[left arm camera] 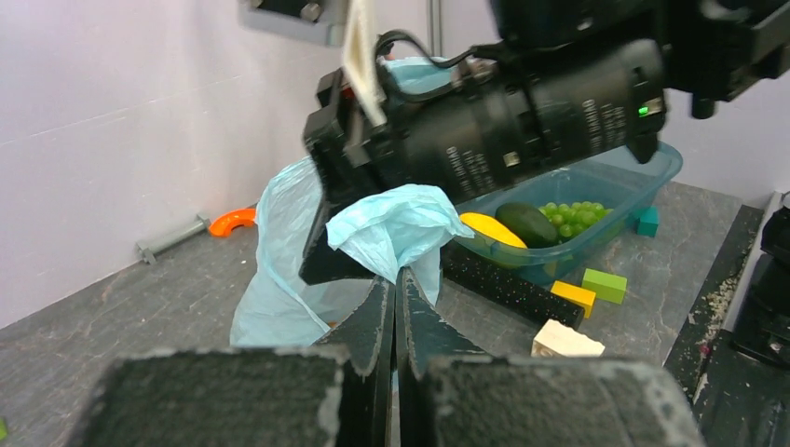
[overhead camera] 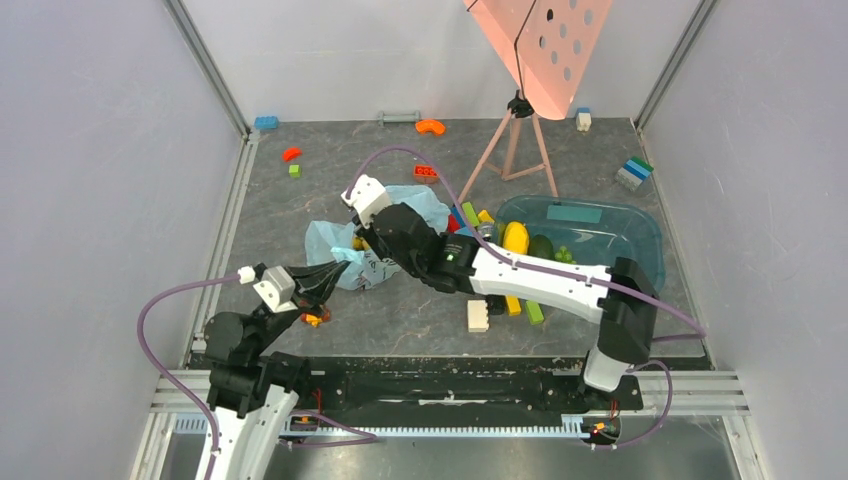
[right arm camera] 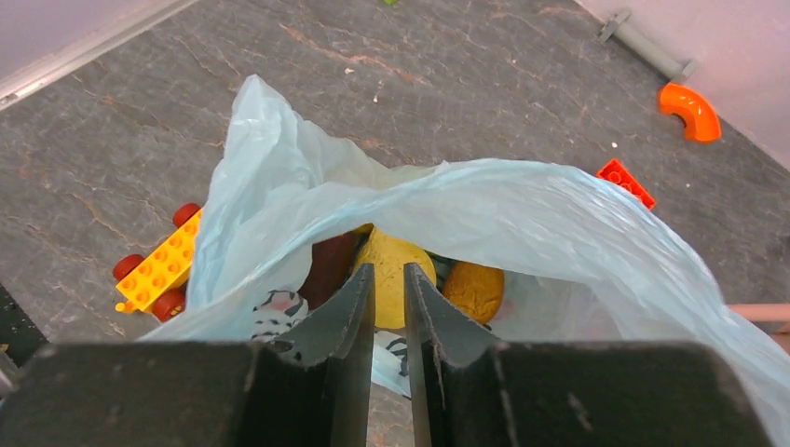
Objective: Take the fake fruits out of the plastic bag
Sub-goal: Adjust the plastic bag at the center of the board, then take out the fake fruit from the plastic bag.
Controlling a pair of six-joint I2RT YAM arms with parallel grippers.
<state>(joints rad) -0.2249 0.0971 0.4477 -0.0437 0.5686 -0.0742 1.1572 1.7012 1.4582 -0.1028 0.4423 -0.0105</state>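
Note:
The light blue plastic bag lies crumpled left of centre on the table. My left gripper is shut on a bunched fold of the bag and holds it up, fingertips pressed together. My right gripper sits at the bag's mouth, its jaws a narrow gap apart with nothing between them. Just beyond its tips, inside the bag, lie a yellow lemon, a small orange and a dark maroon fruit. In the top view the right gripper is over the bag, which hides most of the fruits.
A teal see-through tub with yellow and green items stands to the right. Loose toy bricks lie around it, including a cream one. A yellow wheeled brick lies beside the bag. A tripod with a pink panel stands behind.

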